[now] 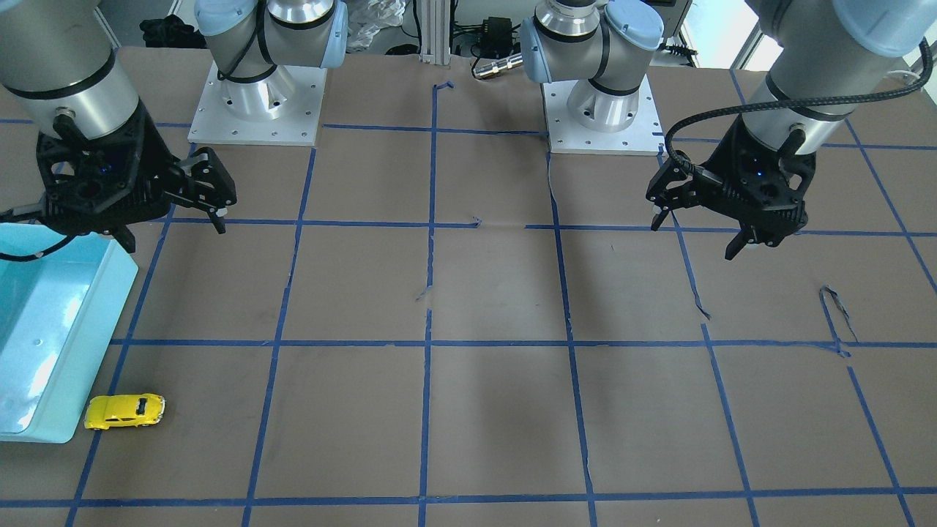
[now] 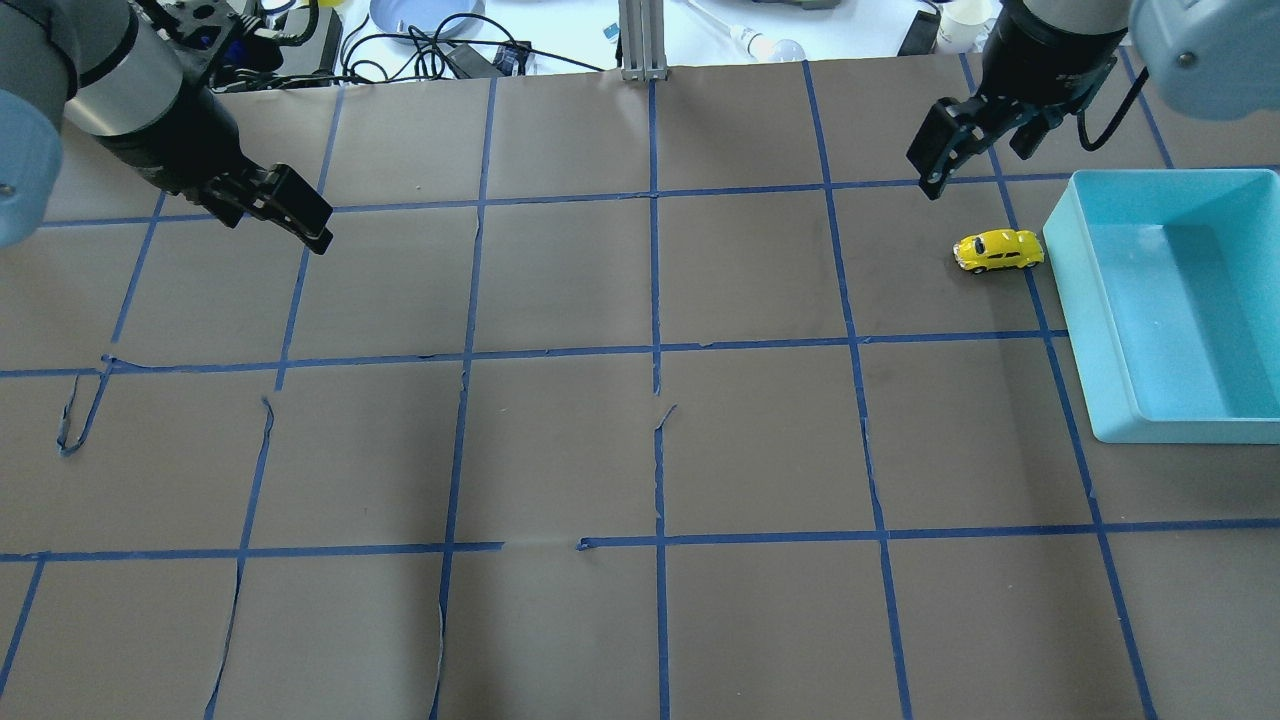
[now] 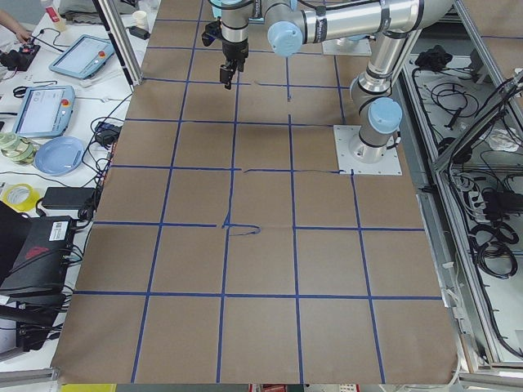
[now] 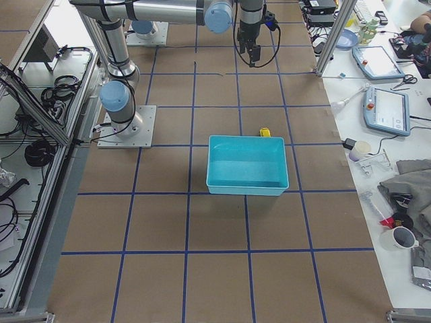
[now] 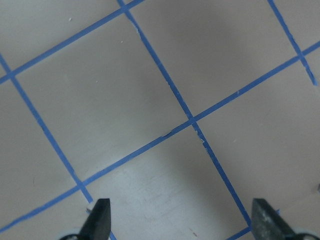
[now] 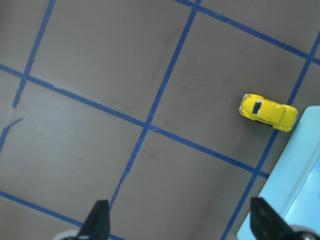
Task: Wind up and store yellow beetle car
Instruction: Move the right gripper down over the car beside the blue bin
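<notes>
Overhead exterior: yellow beetle car point(image 2: 998, 250) on worktop point(image 2: 560, 450) beside teal bin point(image 2: 1090, 330); left pincer point(image 1: 694, 238), right pincer point(image 1: 174, 236) apart, empty. Winding, storing remain.

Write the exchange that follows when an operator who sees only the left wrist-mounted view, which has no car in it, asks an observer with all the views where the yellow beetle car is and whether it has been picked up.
Operator: My view shows no car. Where is it?
Observer: The yellow beetle car stands on its wheels on the table, on the robot's right side. It is just outside the near wall of the blue bin. I cannot tell whether it touches the wall.
Operator: Has the other arm picked it up?
Observer: No. The right gripper hangs open above the table with nothing between its fingers. The car lies off to one side of it, toward the bin.
</notes>
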